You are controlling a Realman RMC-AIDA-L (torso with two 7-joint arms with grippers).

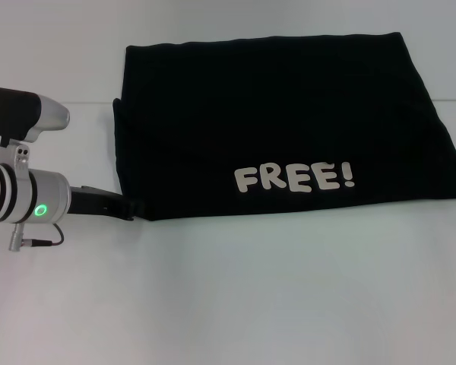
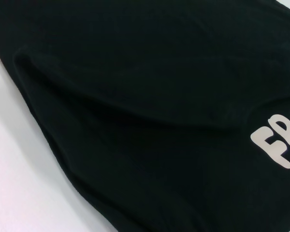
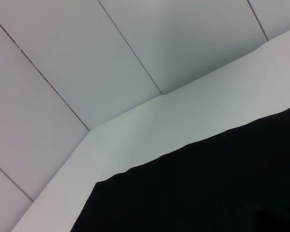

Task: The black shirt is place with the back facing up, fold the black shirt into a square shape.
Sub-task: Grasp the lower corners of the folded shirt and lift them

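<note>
— Shirt position?

— I see the black shirt (image 1: 289, 125) folded into a broad rectangle on the white counter (image 1: 235, 296), its "FREE!" lettering (image 1: 295, 179) facing up near the front edge.

— Left arm?

— My left gripper (image 1: 129, 207) sits low at the shirt's front-left corner, touching its edge. I cannot tell whether its fingers are parted or holding cloth.

— Right?

— Out of the head view.

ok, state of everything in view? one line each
black shirt: lying flat on the table, already folded into a rough rectangle, "FREE!" lettering facing up.
left end effector: low at the shirt's near-left corner, touching its edge.
right end effector: not in view.
table: white, bearing the shirt.
</note>
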